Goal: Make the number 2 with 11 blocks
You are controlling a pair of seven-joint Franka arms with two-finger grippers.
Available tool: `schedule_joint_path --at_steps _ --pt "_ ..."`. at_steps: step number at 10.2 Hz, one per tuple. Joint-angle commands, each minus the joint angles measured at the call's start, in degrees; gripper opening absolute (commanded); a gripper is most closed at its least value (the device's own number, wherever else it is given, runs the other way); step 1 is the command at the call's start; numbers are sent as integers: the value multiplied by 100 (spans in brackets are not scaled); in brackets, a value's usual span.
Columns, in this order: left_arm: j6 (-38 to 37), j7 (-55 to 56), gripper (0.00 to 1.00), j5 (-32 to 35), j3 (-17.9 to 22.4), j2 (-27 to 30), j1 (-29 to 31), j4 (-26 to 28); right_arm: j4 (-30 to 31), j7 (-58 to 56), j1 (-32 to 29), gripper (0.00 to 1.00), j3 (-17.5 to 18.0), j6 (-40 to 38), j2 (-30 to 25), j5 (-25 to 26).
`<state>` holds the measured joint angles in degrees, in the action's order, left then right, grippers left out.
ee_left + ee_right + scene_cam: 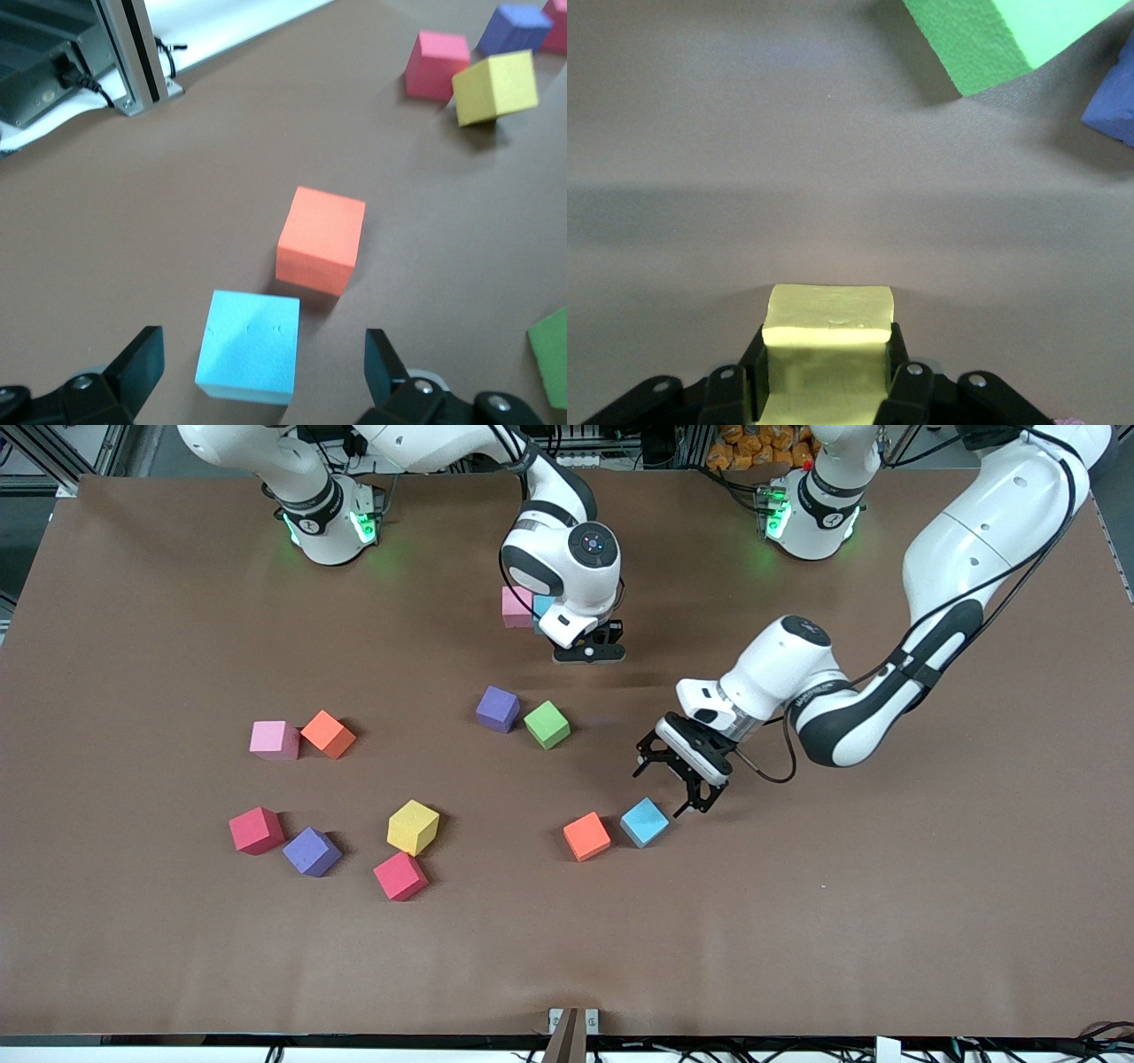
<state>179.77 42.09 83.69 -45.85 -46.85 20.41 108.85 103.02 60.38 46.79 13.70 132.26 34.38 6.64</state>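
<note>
The right gripper (824, 390) has its jaws clenched on a yellow block (829, 341), squeezed between the two fingers and held low over the tabletop (797, 921) near the robots' bases. In the front view this gripper (589, 651) sits just beside a pink block (516, 606) and a light blue block (542, 607), which touch each other and are partly hidden by the arm's wrist.

The left gripper (680, 784) has its jaws spread wide and released, holding nothing. It hangs tilted just above a second light blue block (644, 821), which in the left wrist view lies between the two fingers (142, 363) without touching them. An orange block (586, 836) lies just beside that light blue block, toward the right arm's end of the tabletop.

To the left of the two grippers in the front view, a purple block (497, 708) and the green block (547, 724) lie close together. Toward the right arm's end, another pink block (274, 740) touches a second orange block (329, 734). Nearer to the front camera lie a second yellow block (413, 827), a second purple block (311, 851), and two red cubes, one (256, 830) beside that purple block and one (400, 876) just beside that yellow block.
</note>
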Motion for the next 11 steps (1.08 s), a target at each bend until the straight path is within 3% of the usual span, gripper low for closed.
schedule_joint_path --at_steps 1,4,7,11 --pt "330 124 100 262 232 -280 -133 -372 -71 194 41 99 -52 72 157 337" --pt "629 97 100 665 673 -693 -590 -1065 -71 194 41 100 -52 72 157 417" --pt "612 106 100 640 822 -712 -828 -1191 -80 203 33 100 -52 46 96 417" --pt "612 150 100 710 770 121 -618 -972 -124 378 -55 100 -43 20 -124 391"
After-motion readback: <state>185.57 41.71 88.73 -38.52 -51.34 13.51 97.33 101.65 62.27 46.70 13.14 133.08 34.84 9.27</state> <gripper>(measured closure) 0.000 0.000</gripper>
